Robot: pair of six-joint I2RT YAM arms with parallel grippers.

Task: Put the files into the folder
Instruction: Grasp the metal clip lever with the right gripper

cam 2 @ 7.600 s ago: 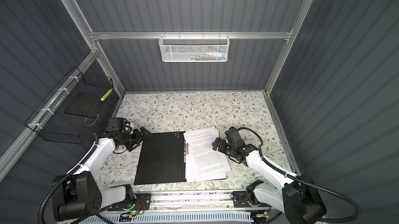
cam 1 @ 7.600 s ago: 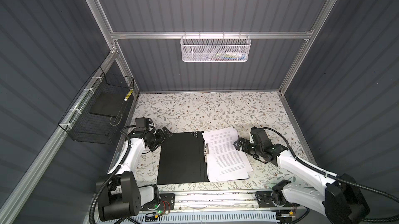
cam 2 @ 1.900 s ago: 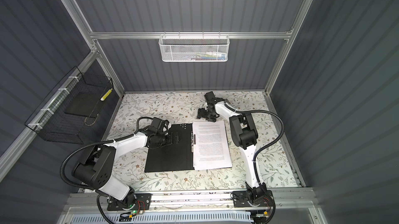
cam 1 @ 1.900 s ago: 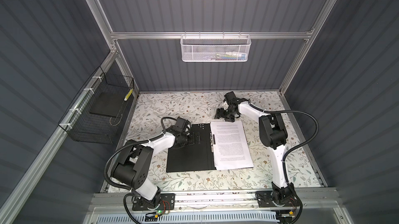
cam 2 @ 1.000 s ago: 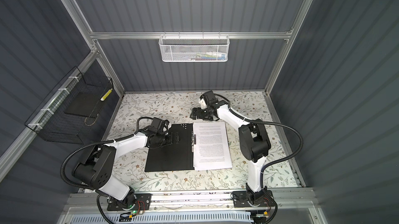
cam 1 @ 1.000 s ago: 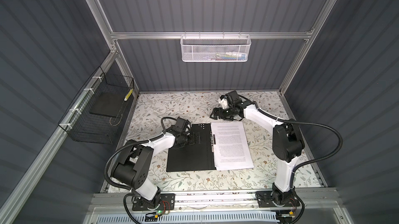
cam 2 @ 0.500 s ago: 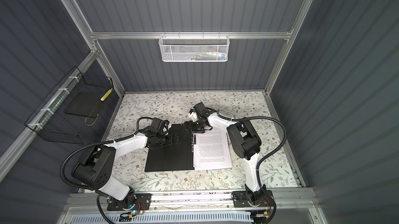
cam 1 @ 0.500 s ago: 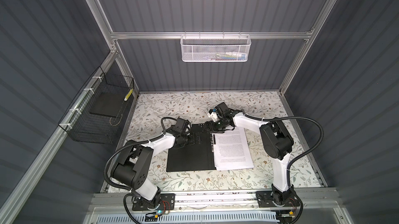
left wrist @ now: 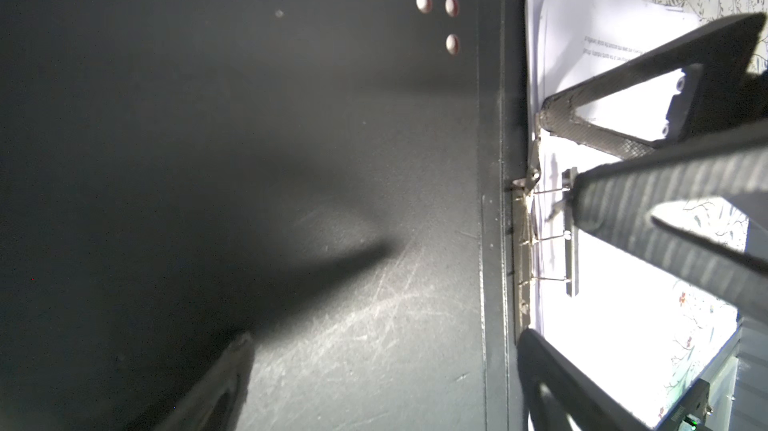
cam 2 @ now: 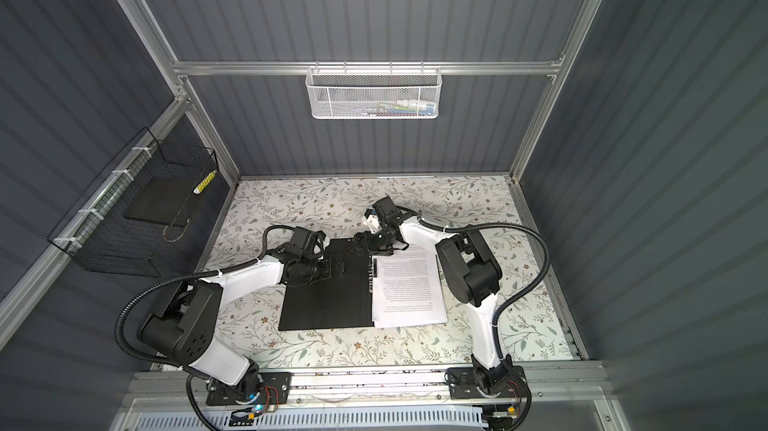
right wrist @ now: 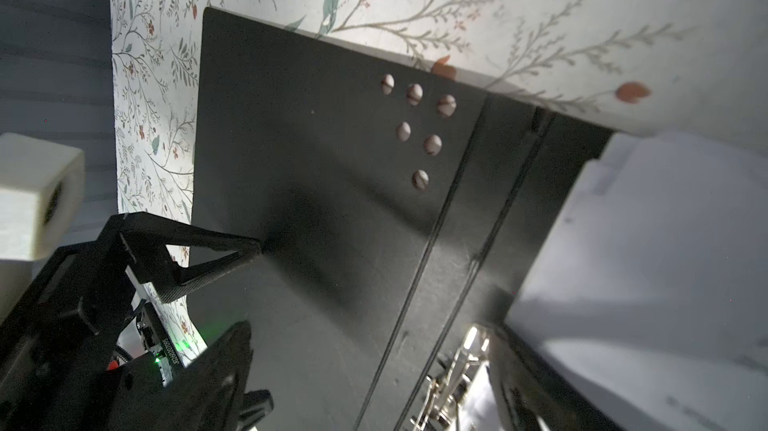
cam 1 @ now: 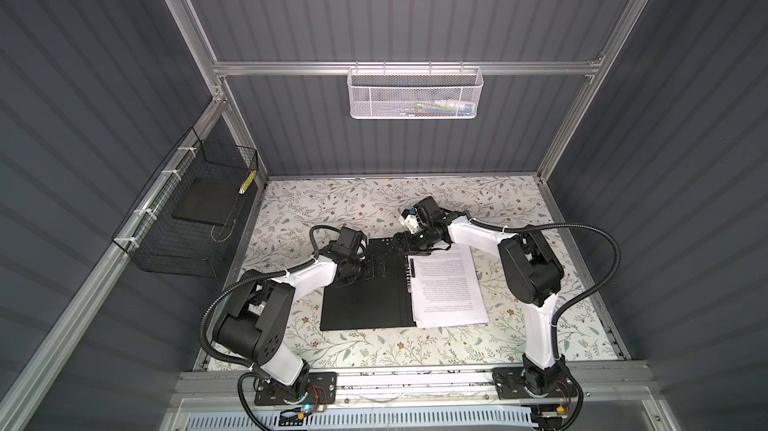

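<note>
The folder (cam 1: 365, 300) (cam 2: 324, 304) lies open on the floral table, black inside up. The files (cam 1: 446, 283) (cam 2: 407, 287), a stack of white printed sheets, rest on its right half against the metal spine clip (left wrist: 569, 233) (right wrist: 457, 366). My left gripper (cam 1: 374, 270) (left wrist: 386, 337) is open, low over the far part of the bare left flap (left wrist: 291, 158). My right gripper (cam 1: 405, 242) (right wrist: 374, 329) is open at the far end of the spine. One of its fingers (left wrist: 665, 200) touches the clip bar over the files (right wrist: 665, 242).
A white mesh basket (cam 1: 415, 92) hangs on the back wall and a black wire basket (cam 1: 195, 217) on the left wall. Aluminium frame posts stand at the table's far corners. The two grippers are close together over the folder's far end.
My right gripper has swung from the files' right edge toward the left and farther away, down onto the far end of the folder's spine. The left gripper has moved right and lower, and the folder and files have shifted a little.
</note>
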